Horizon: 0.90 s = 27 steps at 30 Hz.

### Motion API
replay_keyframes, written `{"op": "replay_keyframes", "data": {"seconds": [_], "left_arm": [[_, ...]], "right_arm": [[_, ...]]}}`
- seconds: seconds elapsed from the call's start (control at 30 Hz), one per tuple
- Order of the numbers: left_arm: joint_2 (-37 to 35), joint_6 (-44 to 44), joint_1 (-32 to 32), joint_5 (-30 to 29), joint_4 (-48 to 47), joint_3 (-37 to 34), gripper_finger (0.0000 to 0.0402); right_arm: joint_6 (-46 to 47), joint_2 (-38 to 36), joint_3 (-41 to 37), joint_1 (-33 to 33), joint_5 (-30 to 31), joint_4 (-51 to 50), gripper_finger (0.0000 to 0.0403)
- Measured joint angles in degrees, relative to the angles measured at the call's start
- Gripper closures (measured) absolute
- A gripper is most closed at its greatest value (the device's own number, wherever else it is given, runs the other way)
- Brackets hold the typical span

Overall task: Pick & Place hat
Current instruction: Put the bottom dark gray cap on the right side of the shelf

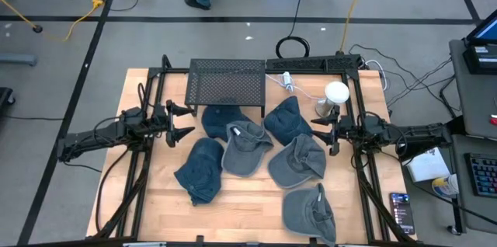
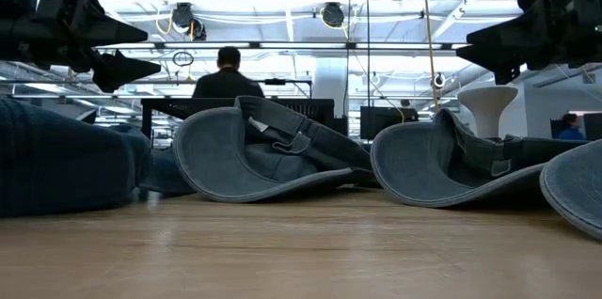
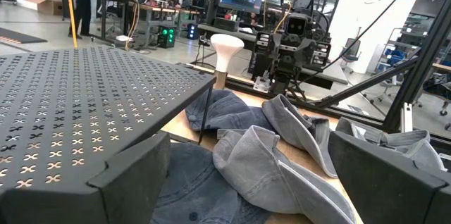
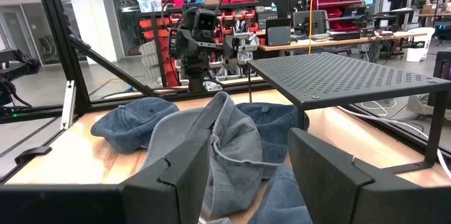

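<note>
left arm waits, right arm moves, hats loose on the bench

the bench (image 1: pixel 155 208) carries everything: a wooden top inside a black frame. at its far middle stands a perforated rack (image 1: pixel 227 84) on legs, likely the place for a hat, since it is bare and raised. in front of it lie six hats in a loose heap, blue and grey, none held. the grey hat (image 1: pixel 245 147) in the middle lies crumpled with its brim toward the near side, long axis running far to near; a second grey hat (image 1: pixel 311 212) sits alone at the near edge, a little right of centre, long axis also far to near. a white stand (image 1: pixel 334 95) is at far right.

the left gripper (image 1: pixel 180 121) hovers at the left of the heap, jaws wide, empty. the right gripper (image 1: pixel 322 132) hovers at the right, facing it, jaws partly apart, empty. both point inward, seemingly poised to reach.
</note>
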Motion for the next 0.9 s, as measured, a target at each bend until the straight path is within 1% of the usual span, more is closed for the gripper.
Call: {"op": "replay_keyframes", "data": {"seconds": [0.13,0.2,0.33,0.5,0.6,0.73,0.83,0.9], "left_arm": [[0.01,-0.01,0.0,-0.02,0.0,-0.01,0.0011],[0.02,-0.01,0.02,-0.02,0.0,0.0,0.0011],[0.02,-0.02,0.02,-0.02,0.0,0.0,0.0011],[0.02,-0.01,0.01,-0.06,0.02,0.0,0.0011],[0.02,-0.01,0.0,-0.09,0.02,0.0,0.0011],[0.02,-0.02,0.01,-0.09,0.04,-0.01,0.0011],[0.02,-0.02,0.0,-0.09,0.17,-0.02,0.0011],[0.02,-0.02,0.01,-0.09,0.2,-0.02,0.0011]], "right_arm": [[1.46,0.44,2.61,0.02,0.24,-1.03,0.0218],[1.66,1.84,5.17,0.01,1.61,-5.11,0.0218],[0.79,7.05,15.65,0.02,6.8,-14.55,0.0218],[4.99,19.08,31.55,0.02,12.3,-29.67,0.0218],[10.39,27.99,42.82,0.0,12.42,-38.84,0.0218],[16.11,41.12,58.73,0.02,11.74,-50.7,0.0218],[19.63,50.3,71.26,0.0,8.33,-59.36,0.0218],[21.74,56.32,79.09,0.01,4.64,-65.22,0.0218]]}}
